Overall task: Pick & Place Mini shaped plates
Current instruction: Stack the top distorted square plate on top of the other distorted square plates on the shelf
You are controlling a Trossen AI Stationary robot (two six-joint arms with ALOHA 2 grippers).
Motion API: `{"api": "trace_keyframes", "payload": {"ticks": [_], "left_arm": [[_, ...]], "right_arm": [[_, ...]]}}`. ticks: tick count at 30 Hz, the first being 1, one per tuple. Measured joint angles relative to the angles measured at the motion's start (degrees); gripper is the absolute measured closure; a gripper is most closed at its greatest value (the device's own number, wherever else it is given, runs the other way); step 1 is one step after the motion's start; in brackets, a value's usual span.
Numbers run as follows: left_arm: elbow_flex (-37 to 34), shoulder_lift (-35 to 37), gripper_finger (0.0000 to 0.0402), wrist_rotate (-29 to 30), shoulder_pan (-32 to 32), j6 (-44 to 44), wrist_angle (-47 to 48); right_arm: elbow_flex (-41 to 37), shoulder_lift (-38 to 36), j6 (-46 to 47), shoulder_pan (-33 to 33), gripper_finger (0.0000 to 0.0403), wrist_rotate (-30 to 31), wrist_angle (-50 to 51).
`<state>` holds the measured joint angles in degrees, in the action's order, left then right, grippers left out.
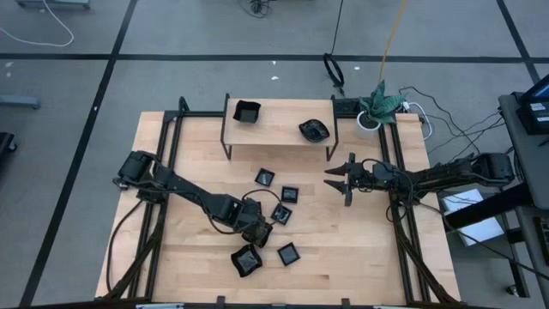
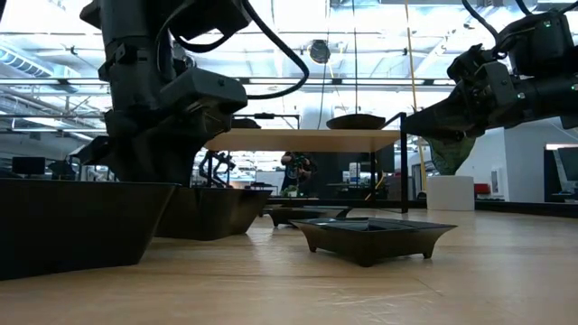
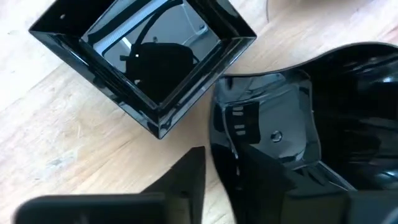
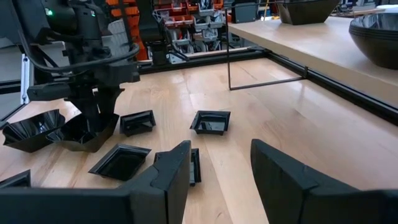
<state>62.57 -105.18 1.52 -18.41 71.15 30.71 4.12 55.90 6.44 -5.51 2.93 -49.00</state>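
Observation:
Glossy black mini shaped plates lie on the wooden table: small squares (image 1: 264,178), (image 1: 289,194), (image 1: 281,214), (image 1: 289,253) one of them also in the left wrist view (image 3: 146,59). Two more sit on a raised shelf, one squarish (image 1: 246,112) and one roundish (image 1: 314,130). My left gripper (image 1: 257,232) is down on a larger wavy-walled plate (image 3: 348,106) beside that small square one. My right gripper (image 1: 341,180) hovers open above bare table in front of the shelf, touching nothing. My left gripper (image 3: 214,155) has the wavy-walled plate by its side wall (image 3: 219,124), one finger (image 3: 280,180) inside the bowl and the other finger (image 3: 183,186) outside. It comes from above, pointing down. The plate (image 4: 84,134) seems to sit on the table; I cannot tell if it is lifted.
The raised wooden shelf (image 1: 279,129) on thin black legs stands at the table's far side. A potted plant (image 1: 377,107) and cables sit at the far right corner. Black frame rails (image 1: 171,146) run along both sides. Bare table lies toward the near right.

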Motion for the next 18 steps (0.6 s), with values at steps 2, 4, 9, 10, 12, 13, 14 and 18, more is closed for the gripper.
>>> {"api": "trace_keyframes", "payload": {"ticks": [2, 4, 9, 10, 12, 13, 14, 18], "left_arm": [[0.0, 0.4, 0.0336, 0.0, 0.1, -0.3, -0.2], [0.0, 0.4, 0.0359, 0.0, 0.3, -0.4, -0.5], [0.1, 1.7, 0.0395, -0.1, 1.4, -0.8, -0.9], [0.0, 2.4, 0.0393, 0.1, 1.5, -1.0, -0.5], [0.0, 4.0, 0.0391, 0.9, 1.7, -1.7, -0.6], [0.0, 5.2, 0.0392, 1.4, 1.8, -2.2, -0.6], [0.0, 6.4, 0.0395, 2.1, 1.9, -2.7, -0.2], [0.0, 12.5, 0.0395, 5.9, 2.5, -5.2, 0.7]], "right_arm": [[0.0, 0.0, 0.0, 0.0, 0.0245, 0.0, 0.0], [0.0, 0.0, 0.0, 0.0, 0.0245, 0.0, 0.0], [0.0, 0.0, 0.0, 0.0, 0.0245, 0.0, 0.0], [0.0, 0.0, 0.0, 0.0, 0.0245, 0.0, 0.0], [0.0, 0.0, 0.0, 0.0, 0.0245, 0.0, 0.0], [0.0, 0.0, 0.0, 0.0, 0.0245, 0.0, 0.1], [0.0, 0.0, 0.0, 0.0, 0.0245, 0.0, 0.1], [0.0, 0.0, 0.3, 0.0, 0.0245, 0.0, 0.3]]}}
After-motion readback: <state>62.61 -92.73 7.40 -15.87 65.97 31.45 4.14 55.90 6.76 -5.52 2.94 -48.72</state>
